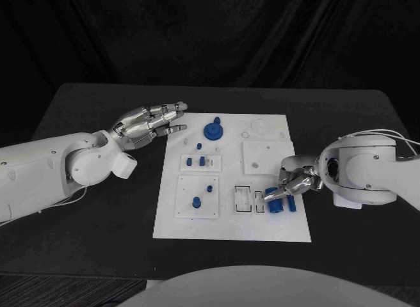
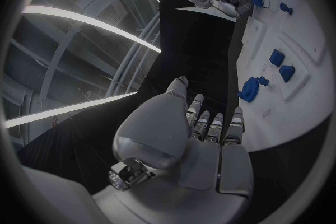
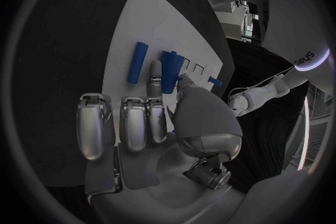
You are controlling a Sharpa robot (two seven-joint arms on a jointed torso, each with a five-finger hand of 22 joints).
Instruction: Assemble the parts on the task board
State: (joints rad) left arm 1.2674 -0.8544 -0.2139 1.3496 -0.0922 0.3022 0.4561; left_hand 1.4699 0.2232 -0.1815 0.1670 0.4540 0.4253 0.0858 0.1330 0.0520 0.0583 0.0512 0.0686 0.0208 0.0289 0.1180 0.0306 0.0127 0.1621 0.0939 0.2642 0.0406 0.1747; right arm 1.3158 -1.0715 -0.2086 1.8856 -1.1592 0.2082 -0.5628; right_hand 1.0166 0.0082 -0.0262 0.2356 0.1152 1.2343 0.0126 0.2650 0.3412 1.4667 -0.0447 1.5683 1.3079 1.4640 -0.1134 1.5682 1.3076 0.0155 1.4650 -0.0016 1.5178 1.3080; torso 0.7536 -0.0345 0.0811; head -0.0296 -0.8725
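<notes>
In the head view, the white task board (image 1: 230, 220) lies in the middle of the black table (image 1: 90, 115). A round blue part (image 1: 213, 130) stands near the board's upper edge, small blue parts (image 1: 201, 160) sit in the panel below it, and another small blue piece (image 1: 197, 203) rests in the lower left panel. The left hand (image 1: 151, 123) hovers at the upper left, just off the board's corner, its fingers stretched out and apart, holding nothing. The right hand (image 1: 294, 182) sits at the board's right edge, its fingers close to a blue bar (image 1: 274, 203); a second blue bar (image 1: 290, 203) lies just beside it.

In the left wrist view, the left hand (image 2: 199, 140) is flat and empty, with the round blue part (image 2: 249, 89) just beyond its fingertips.

In the right wrist view, the right hand (image 3: 157, 117) has a blue bar (image 3: 168, 70) between thumb and finger, not yet gripped; another bar (image 3: 137, 62) lies free on the board (image 3: 126, 28).
</notes>
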